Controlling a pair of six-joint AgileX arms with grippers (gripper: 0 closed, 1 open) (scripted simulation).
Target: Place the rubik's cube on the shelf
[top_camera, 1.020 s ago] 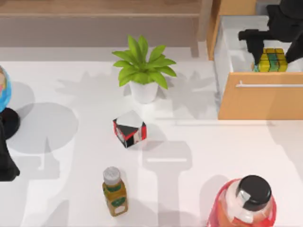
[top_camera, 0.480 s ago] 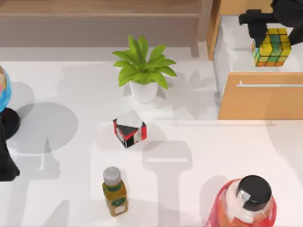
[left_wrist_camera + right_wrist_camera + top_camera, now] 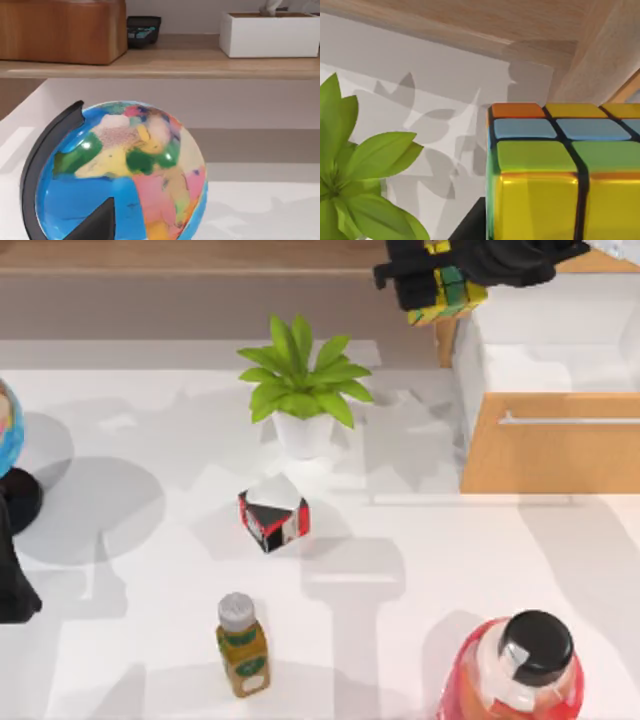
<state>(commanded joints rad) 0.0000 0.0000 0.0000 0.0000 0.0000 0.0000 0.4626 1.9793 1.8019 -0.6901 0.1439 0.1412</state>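
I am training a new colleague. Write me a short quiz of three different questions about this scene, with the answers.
1. True or false: the rubik's cube lies in the open drawer.
2. Which claw holds it? A) left B) right
3. Fill in: the red, black and white cube sits between the potted plant and the ____.

Key
1. False; it is held up at the shelf edge.
2. B, the right claw.
3. Bottle.

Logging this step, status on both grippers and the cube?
Right gripper shut on small yellow-green rubik's cube, at long light-brown wooden shelf's front edge, beside its post. Left arm parked at table's left. Nothing blocking.
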